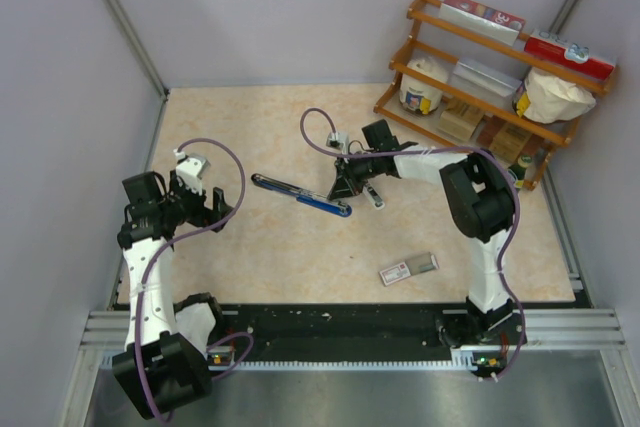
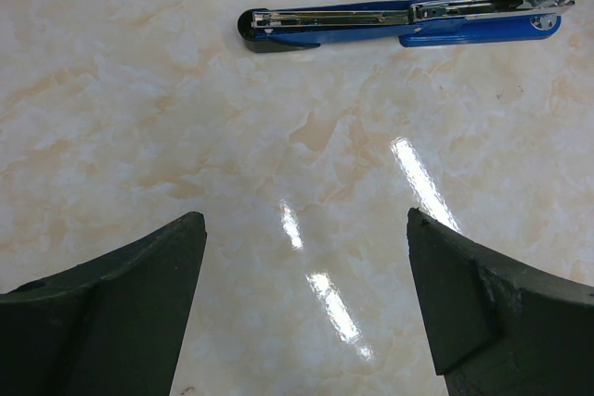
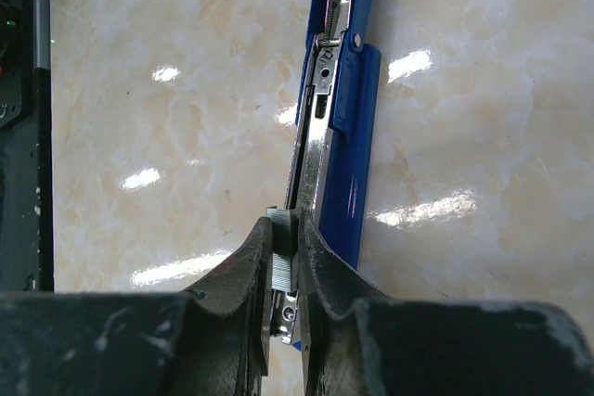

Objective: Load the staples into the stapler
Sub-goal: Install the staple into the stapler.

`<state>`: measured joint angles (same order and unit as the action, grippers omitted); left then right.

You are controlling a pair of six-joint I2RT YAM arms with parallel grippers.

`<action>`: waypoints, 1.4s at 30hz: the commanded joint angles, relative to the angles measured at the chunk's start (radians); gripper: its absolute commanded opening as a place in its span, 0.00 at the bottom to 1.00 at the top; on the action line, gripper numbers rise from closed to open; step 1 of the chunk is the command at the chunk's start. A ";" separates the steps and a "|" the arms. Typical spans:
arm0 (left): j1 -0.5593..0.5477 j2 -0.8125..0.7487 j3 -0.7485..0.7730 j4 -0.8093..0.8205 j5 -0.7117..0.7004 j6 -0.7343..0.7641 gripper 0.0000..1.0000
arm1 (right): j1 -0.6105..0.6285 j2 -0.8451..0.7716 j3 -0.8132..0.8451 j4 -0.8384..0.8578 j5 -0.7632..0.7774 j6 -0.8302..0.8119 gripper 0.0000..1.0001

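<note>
Right wrist view: the right gripper [image 3: 285, 234] clenches a short strip of the staples [image 3: 280, 271] between its fingers, right over the metal channel [image 3: 304, 169] of the stapler [image 3: 349, 136], which lies opened flat and runs toward twelve o'clock. Whether the strip sits in the channel I cannot tell. By my reading, pickup is done; seating, letting go and closing are left. From above, the staple box [image 1: 408, 269] lies at five o'clock from the stapler. The left gripper [image 2: 306, 229] hangs spread wide, holding nothing, with the stapler at its one o'clock.
</note>
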<state>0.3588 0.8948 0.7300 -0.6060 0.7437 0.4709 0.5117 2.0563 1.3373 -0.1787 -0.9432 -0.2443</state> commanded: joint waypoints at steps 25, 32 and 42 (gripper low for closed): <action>0.011 -0.014 -0.003 0.017 0.020 0.009 0.93 | -0.012 0.033 0.053 -0.038 0.021 -0.049 0.17; 0.009 -0.014 -0.001 0.015 0.020 0.011 0.93 | -0.013 0.042 0.062 -0.054 0.026 -0.050 0.18; 0.012 -0.014 -0.001 0.015 0.025 0.011 0.93 | -0.013 0.039 0.066 -0.068 0.041 -0.059 0.20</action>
<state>0.3603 0.8948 0.7300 -0.6060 0.7441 0.4709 0.5114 2.0769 1.3701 -0.2283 -0.9241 -0.2707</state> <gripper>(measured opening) 0.927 0.194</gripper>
